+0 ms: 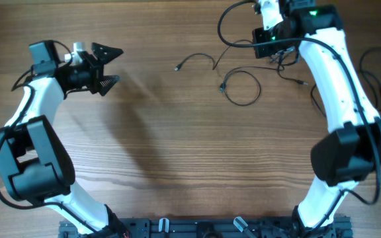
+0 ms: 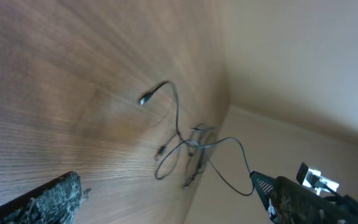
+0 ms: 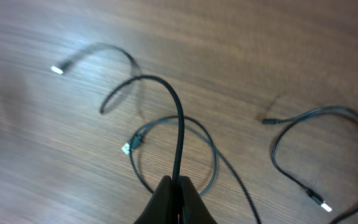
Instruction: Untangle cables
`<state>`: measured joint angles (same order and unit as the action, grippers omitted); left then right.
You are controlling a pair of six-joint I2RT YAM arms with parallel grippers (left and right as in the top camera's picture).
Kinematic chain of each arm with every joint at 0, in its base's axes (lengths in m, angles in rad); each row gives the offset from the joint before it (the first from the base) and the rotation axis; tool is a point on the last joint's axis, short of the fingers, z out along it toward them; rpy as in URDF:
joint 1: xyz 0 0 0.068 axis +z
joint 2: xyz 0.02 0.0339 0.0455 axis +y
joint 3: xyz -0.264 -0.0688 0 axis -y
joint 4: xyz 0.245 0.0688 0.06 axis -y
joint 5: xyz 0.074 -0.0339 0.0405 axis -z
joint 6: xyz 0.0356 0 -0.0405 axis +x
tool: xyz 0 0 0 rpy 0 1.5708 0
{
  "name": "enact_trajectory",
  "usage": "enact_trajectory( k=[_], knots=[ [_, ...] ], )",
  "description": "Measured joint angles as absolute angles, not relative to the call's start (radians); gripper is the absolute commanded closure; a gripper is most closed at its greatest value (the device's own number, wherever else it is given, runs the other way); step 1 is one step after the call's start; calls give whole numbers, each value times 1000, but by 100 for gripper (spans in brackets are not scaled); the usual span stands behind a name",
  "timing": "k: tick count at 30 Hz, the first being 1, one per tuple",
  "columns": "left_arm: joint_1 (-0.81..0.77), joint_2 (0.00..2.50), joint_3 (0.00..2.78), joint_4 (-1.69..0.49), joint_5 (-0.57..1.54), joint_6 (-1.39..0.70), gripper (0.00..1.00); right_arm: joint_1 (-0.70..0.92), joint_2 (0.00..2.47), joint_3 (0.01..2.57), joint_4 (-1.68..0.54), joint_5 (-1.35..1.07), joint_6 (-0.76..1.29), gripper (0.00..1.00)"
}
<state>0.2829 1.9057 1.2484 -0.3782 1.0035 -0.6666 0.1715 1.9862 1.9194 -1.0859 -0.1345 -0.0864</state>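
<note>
Cable (image 3: pixel 180 134) pinched in right claw (image 3: pixel 174 182) (overhead hides grip)

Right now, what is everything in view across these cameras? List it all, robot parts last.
cables: several, exact count unclear; thin, black, some with silvery plug ends; loose on the far right part of the table, one strand lifted
table: one; brown wood grain; under everything
base rail: one; black; near edge, between the arm bases
left arm, right arm: two; white and black; one at each side
left tool: one; black; open, holding nothing
right tool: one; black; shut on a cable strand
</note>
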Motion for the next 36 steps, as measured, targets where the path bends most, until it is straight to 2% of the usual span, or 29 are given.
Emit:
enact_trajectory(
  k=[8,16,17,20,21,22,36],
  knots=[
    [205,1905,1248,-435,873,-667,0,163,2131,1919,-1153,16,-87,96],
    [141,1906,1248,-439,771,-667,0,145,2202,1919,-1214,54,-86,96],
    [133,1906,1248,-439,756,-667,0,145,2202,1919,-1215,54,-86,89],
    [117,1906,1248,-439,725,-667,0,145,2202,1919,-1215,54,-84,54],
    [111,1906,1248,-439,714,-667,0,145,2202,1919,-1216,54,-83,30],
    [106,1906,1248,-440,704,-667,0,145,2202,1919,-1215,54,-78,2],
    [91,1906,1248,-449,665,-667,0,145,2202,1919,-1159,53,-79,0]
  ],
)
